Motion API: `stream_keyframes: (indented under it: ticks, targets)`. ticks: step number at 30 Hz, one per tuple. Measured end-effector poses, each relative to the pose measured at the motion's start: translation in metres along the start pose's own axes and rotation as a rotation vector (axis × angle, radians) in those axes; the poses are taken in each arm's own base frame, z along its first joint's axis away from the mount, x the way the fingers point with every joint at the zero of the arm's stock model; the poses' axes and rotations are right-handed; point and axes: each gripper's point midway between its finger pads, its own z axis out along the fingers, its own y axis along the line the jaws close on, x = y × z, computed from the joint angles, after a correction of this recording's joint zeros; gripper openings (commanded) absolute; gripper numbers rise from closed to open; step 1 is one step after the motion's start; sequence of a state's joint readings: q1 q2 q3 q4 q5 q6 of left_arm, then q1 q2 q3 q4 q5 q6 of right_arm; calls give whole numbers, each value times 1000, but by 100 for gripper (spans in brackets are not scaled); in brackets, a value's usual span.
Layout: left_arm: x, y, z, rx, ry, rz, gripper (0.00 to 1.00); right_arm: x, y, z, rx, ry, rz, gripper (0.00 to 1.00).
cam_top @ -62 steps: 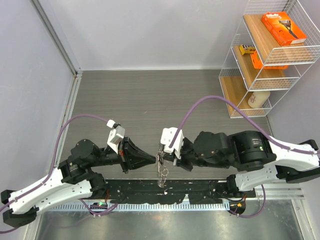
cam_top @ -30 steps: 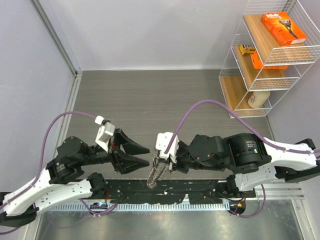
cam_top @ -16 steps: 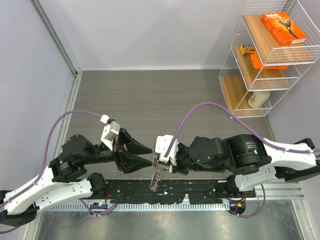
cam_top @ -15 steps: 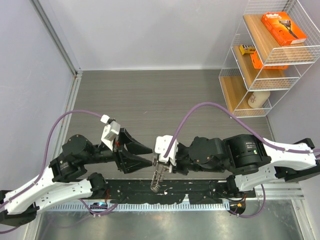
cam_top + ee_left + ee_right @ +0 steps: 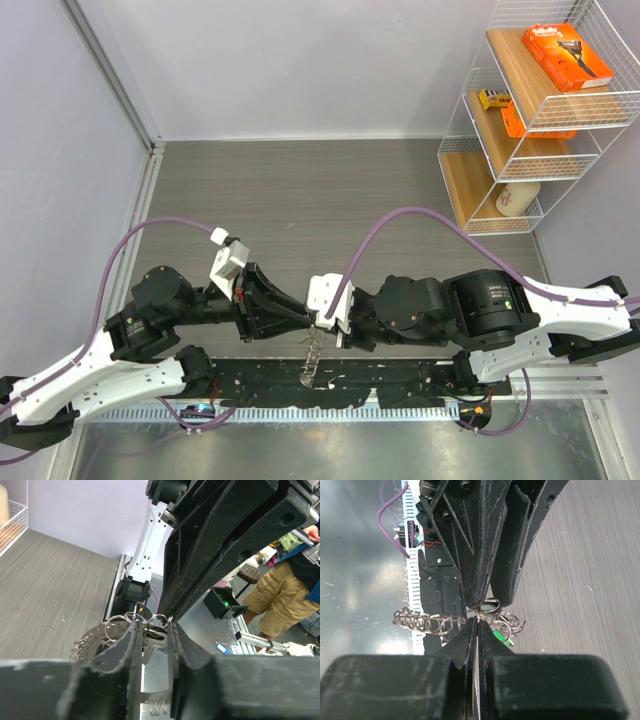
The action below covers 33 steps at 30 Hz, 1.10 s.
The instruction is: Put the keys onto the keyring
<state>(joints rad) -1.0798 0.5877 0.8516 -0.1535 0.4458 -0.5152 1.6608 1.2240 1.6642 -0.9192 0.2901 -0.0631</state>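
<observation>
The keyring (image 5: pixel 507 622) is a cluster of thin silver rings with a green tag (image 5: pixel 501 636) and a chain of rings (image 5: pixel 427 622) trailing left. My right gripper (image 5: pixel 478 621) is shut on a thin ring of it. In the top view the right gripper (image 5: pixel 326 320) holds the bunch (image 5: pixel 312 355) hanging over the near table edge. My left gripper (image 5: pixel 304 318) meets it tip to tip. In the left wrist view the left gripper (image 5: pixel 152 627) has its jaws closing on the head of a silver key (image 5: pixel 150 641), with rings (image 5: pixel 116 625) beside it.
A wire shelf (image 5: pixel 530 110) with orange boxes and a bottle stands at the back right. A black rail (image 5: pixel 330 385) runs along the near table edge under the hanging keys. Grey walls bound the left and far sides.
My left gripper moved up slightly at the right gripper's tips, and its jaws opened wide and are now closing. The right gripper shifted slightly left, and the hanging bunch swung under it.
</observation>
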Motion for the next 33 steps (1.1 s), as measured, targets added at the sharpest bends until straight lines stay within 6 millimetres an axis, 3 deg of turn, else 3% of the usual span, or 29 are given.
stream_keyframes:
  ticks: [3,18,21,23,27,30,33]
  targets:
    - [-1,-2,1,13,0,2,0,1,0,0,-1,2,-6,6]
    - [-6,-12,4,71,-14,0,0,1,3,-1,-6,2,-23,6]
    - [-7,-12,4,68,-15,-2,29,1,4,-1,-7,1,-25,6]
    - [-8,-13,2,67,-25,6,41,1,4,-1,-7,1,-26,6]
    - [-9,-14,-4,62,-47,12,47,0,3,-2,-2,-1,-23,6]
    - [-9,-16,-9,67,-62,18,60,0,2,-2,5,-2,-18,6]
    - [-5,-14,-9,64,-59,16,63,0,2,-2,11,-2,-11,6]
